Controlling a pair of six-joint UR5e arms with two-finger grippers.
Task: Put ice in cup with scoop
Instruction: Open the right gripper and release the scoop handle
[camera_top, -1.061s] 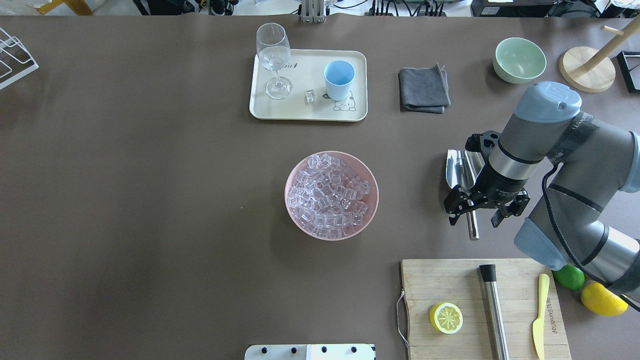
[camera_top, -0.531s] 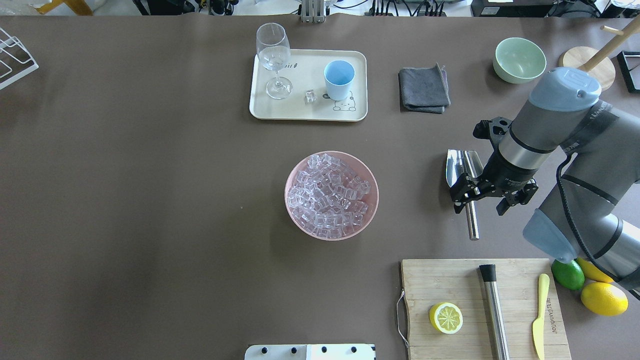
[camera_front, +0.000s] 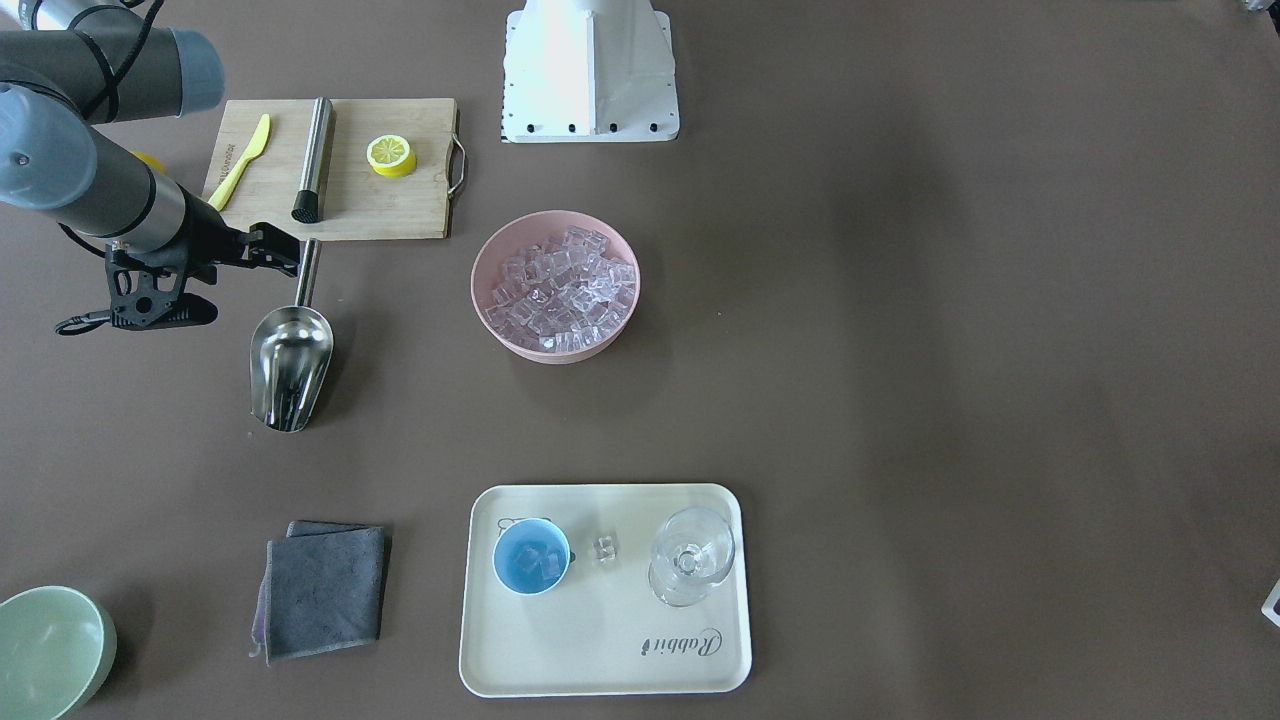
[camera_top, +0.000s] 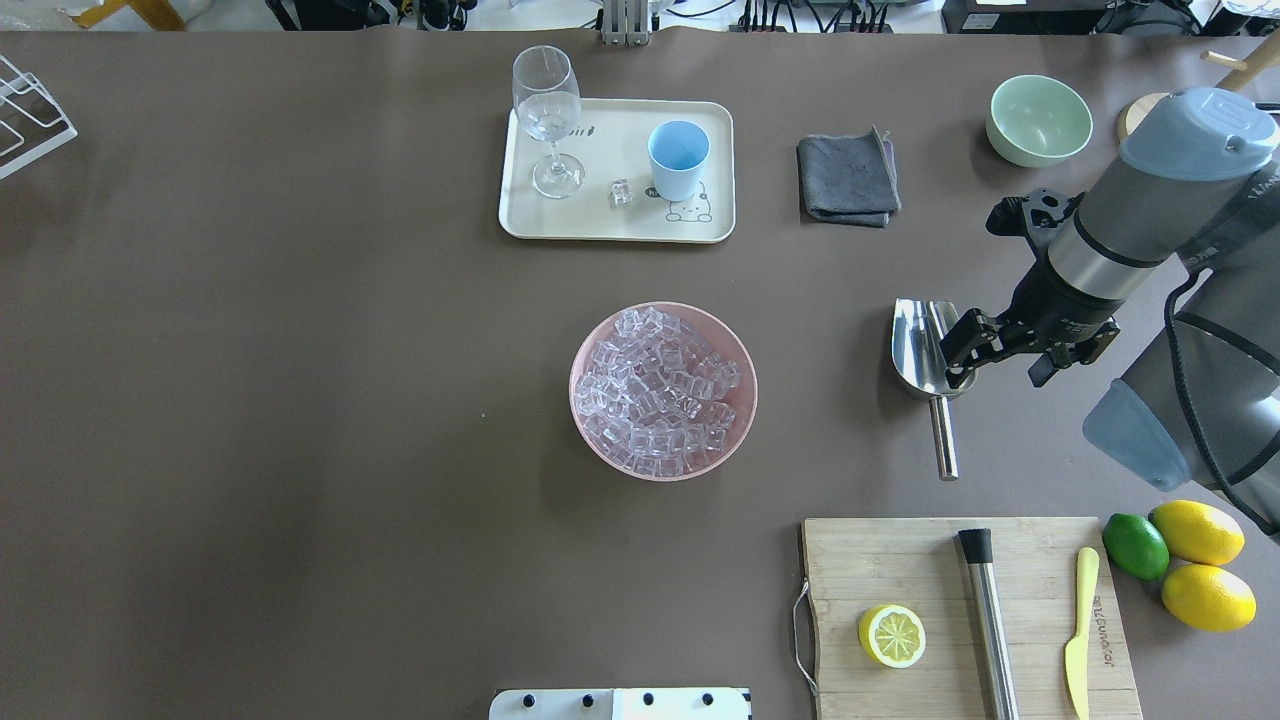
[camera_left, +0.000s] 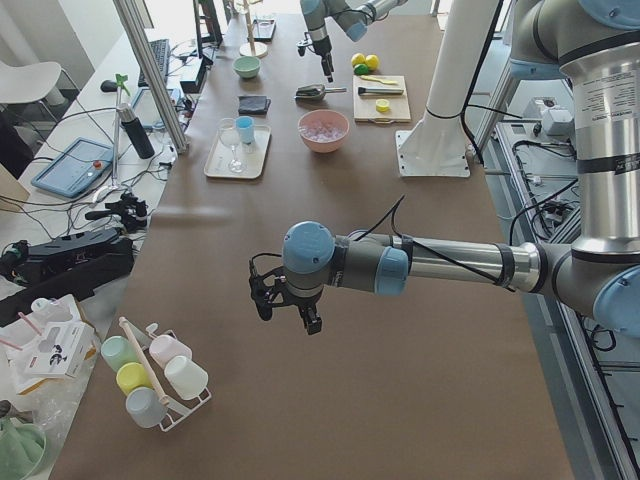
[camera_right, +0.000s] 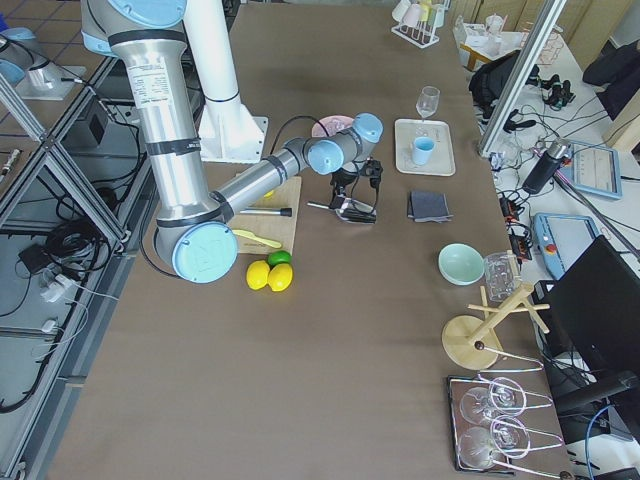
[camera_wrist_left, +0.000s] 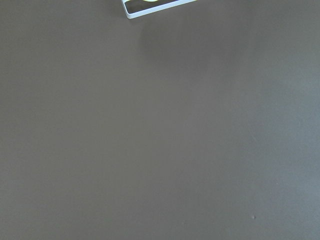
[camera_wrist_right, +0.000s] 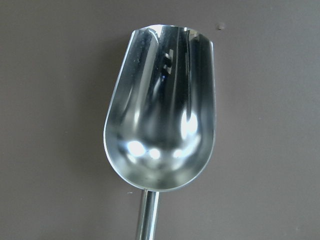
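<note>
The scoop (camera_top: 915, 345) lies empty on the table (camera_top: 300, 400), to the right of the pink bowl (camera_top: 662, 475) of ice (camera_top: 660, 390). Over the last second the right claw (camera_top: 995, 365) has drawn back off its handle, spread wide and holding nothing. That looks like a put-down rather than a pick-up: the blue cup (camera_front: 531, 557) on the tray (camera_front: 600, 660) already holds a few cubes, with one stray cube (camera_front: 606, 547) beside it, so the job seems about done. The left claw (camera_left: 288, 310) hangs far down the table, and it is spread wide.
</note>
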